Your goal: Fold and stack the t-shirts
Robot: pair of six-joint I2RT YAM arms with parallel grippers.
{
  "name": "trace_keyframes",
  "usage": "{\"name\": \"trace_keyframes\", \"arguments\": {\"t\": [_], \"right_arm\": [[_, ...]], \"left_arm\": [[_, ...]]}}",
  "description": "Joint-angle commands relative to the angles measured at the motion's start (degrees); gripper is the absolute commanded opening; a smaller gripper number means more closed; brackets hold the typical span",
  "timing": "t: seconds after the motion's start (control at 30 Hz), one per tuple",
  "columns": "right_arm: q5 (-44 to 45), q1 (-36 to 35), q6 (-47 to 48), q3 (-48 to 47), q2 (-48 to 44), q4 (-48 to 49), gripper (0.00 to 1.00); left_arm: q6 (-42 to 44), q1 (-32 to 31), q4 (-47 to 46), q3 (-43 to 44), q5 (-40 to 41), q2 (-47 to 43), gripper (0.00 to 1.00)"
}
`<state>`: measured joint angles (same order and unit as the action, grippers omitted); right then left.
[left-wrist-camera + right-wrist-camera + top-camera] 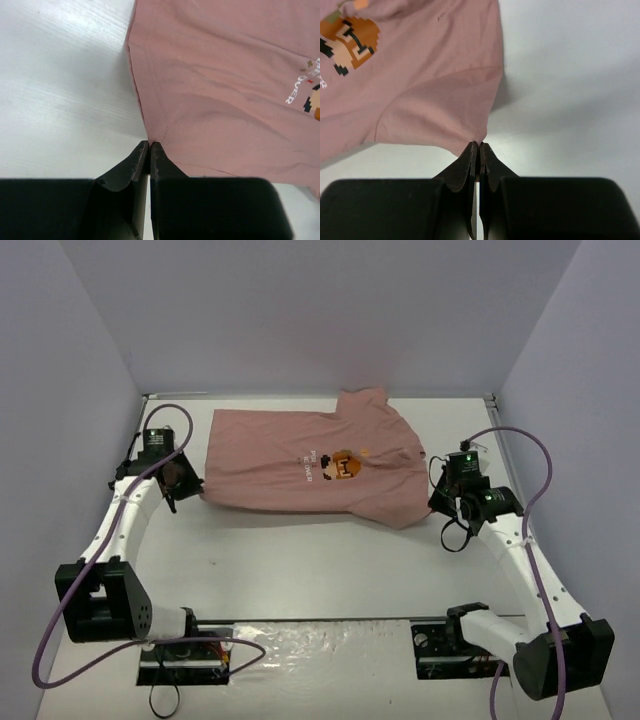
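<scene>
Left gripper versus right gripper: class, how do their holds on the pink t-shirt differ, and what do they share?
The left gripper pinches a hem corner of the t-shirt; the right gripper pinches its near sleeve at the edge. The pixel-figure print lies far from the left gripper, closer to the right gripper. Both are shut on the cloth.

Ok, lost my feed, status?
Left gripper shut on shirt hem corner. Right gripper shut on sleeve. Shirt stretched between them, unfolded. Nothing in the way.
</scene>
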<state>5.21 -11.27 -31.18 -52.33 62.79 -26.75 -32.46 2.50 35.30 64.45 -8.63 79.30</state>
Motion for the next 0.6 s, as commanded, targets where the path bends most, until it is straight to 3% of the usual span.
{"name": "trace_keyframes", "arguments": {"t": [0.0, 0.23, 0.4, 0.57], "right_arm": [[1.26, 0.11, -0.56, 0.23, -6.33, -14.45, 0.0], [1.67, -0.07, -2.99, -2.56, -14.96, -27.15, 0.0], [1.96, -0.07, -2.52, -5.95, -15.19, -31.79, 0.0], [4.98, -0.03, 0.55, -9.96, -9.83, -31.72, 0.0]], "left_arm": [[0.94, -0.3, 6.29, -5.07, -0.07, -7.9, 0.0], [-0.6, -0.32, 12.43, -13.33, 0.06, -19.55, 0.0], [-1.72, -0.9, 16.19, -15.03, -0.52, -22.16, 0.0], [-1.91, -0.6, 15.38, -14.67, 1.4, -21.14, 0.0]]}}
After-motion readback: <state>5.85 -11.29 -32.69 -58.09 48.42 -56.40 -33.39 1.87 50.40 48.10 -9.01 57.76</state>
